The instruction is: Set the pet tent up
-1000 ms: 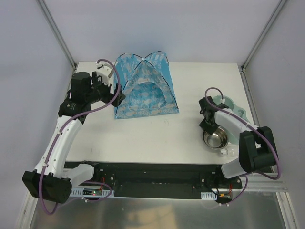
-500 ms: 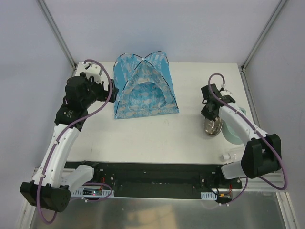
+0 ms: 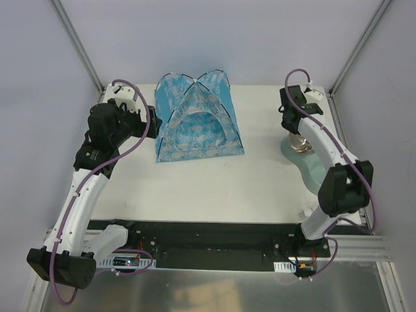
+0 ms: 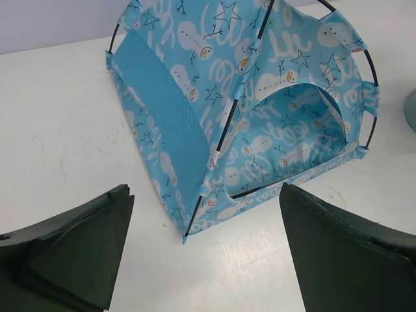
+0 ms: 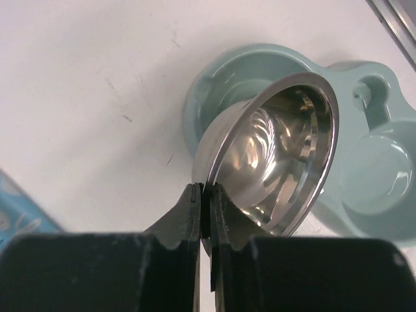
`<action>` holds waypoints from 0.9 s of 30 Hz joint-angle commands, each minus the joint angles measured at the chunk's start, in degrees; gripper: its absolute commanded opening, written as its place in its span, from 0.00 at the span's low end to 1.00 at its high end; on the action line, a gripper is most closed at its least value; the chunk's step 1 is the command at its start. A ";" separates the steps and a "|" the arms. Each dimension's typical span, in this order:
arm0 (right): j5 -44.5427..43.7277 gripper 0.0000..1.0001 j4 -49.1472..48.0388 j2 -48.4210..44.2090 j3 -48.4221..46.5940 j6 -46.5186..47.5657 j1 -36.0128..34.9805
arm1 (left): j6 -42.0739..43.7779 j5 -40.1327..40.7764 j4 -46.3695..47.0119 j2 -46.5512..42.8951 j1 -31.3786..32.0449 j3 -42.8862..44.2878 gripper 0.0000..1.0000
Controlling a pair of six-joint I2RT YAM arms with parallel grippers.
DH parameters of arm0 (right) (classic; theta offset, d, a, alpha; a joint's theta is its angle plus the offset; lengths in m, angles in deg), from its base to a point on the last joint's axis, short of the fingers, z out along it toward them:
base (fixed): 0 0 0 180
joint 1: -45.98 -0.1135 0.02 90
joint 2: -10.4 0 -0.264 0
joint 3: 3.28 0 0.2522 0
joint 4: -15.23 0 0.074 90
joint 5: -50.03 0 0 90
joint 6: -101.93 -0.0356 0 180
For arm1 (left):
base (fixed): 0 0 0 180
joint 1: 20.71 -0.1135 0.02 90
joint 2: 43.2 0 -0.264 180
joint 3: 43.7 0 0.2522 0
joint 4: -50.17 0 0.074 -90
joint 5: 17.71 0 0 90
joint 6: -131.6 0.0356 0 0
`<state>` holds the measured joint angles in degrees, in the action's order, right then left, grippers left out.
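Observation:
The pet tent [image 3: 198,117] stands upright at the back middle of the table, blue with white print, two black poles crossing over it, its arched doorway facing the near edge. The left wrist view shows the tent [image 4: 247,110] just beyond my left gripper [image 4: 203,195], which is open and holds nothing. From above, the left gripper [image 3: 153,123] sits beside the tent's left side. My right gripper [image 5: 205,188] is shut on the rim of a steel bowl [image 5: 279,156], tilted over a teal feeder base [image 5: 377,169]. In the top view the right gripper [image 3: 296,127] holds the bowl [image 3: 300,144] at the back right.
The teal feeder base [image 3: 312,162] lies at the right edge of the white table [image 3: 214,188]. A small clear object [image 3: 307,211] rests near the front right edge. Metal frame posts rise at both back corners.
My right arm has carried the steel bowl from the near right towards the back, over the teal base. The left gripper drew slightly left of the tent, then held still.

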<state>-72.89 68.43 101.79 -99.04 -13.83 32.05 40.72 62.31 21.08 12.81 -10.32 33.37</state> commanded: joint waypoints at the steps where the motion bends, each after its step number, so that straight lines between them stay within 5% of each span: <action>1: -3.90 0.00 0.46 7.99 -5.36 5.54 0.92 | -3.59 -3.28 0.57 1.47 -0.20 3.84 0.98; 10: -2.67 0.01 1.51 16.09 -6.68 5.37 2.15 | -2.90 -5.58 0.57 2.09 -0.20 4.10 0.97; 21: 1.63 0.71 3.54 10.57 -5.55 3.09 3.29 | -2.02 -6.37 0.65 1.91 -0.20 4.19 0.99; 27: 6.64 0.85 4.76 1.26 0.68 -2.88 7.07 | -2.28 -4.44 0.57 1.91 -0.20 3.93 0.99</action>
<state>-69.31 70.55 112.33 -101.25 -11.45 36.20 38.20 57.37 20.66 15.30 -10.32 35.27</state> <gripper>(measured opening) 0.821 0.990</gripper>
